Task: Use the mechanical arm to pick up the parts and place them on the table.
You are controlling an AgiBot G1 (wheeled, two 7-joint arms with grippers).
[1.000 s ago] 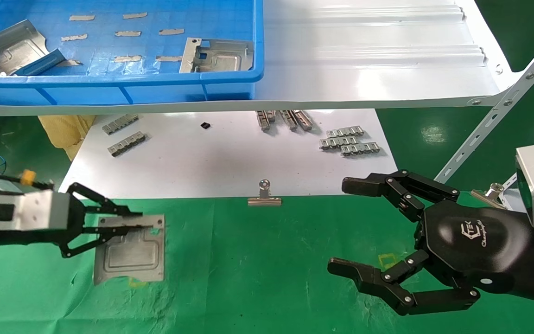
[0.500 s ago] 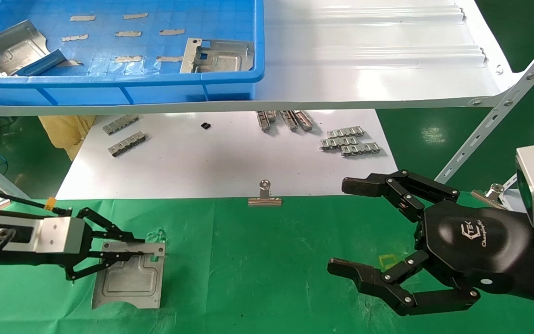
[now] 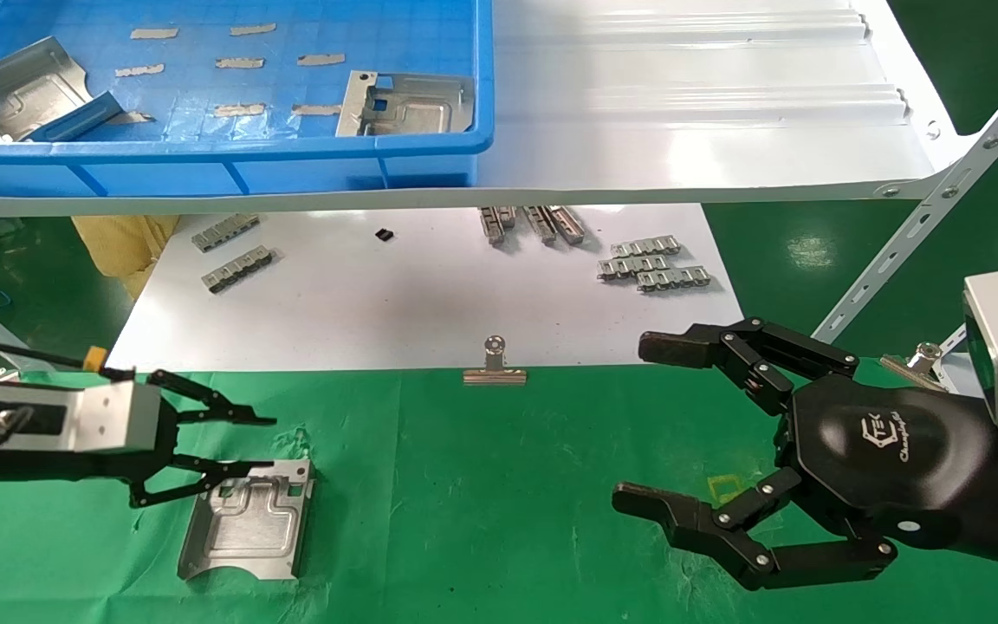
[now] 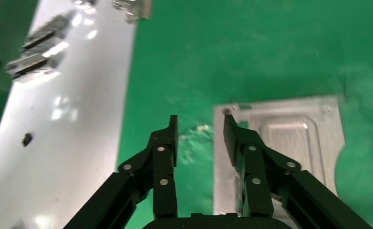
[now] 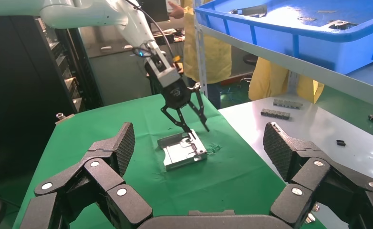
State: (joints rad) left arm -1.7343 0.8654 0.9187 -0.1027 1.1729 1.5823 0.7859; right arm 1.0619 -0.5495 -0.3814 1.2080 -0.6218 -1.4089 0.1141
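At the lower left of the head view, the left gripper (image 3: pixel 243 446) hangs over the green table (image 3: pixel 499 503) with its thin black fingers spread apart, gripping nothing. A silver metal plate (image 3: pixel 243 520) lies flat on the cloth just below it, one finger crossing its top edge. At the lower right, the right gripper (image 3: pixel 638 425), a black hand, hovers with fingers wide apart. Two more plates (image 3: pixel 404 102) sit in the blue bin (image 3: pixel 222 165) at upper left.

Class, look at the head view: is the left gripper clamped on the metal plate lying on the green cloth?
No. The left gripper is open, and the metal plate lies free on the green cloth.
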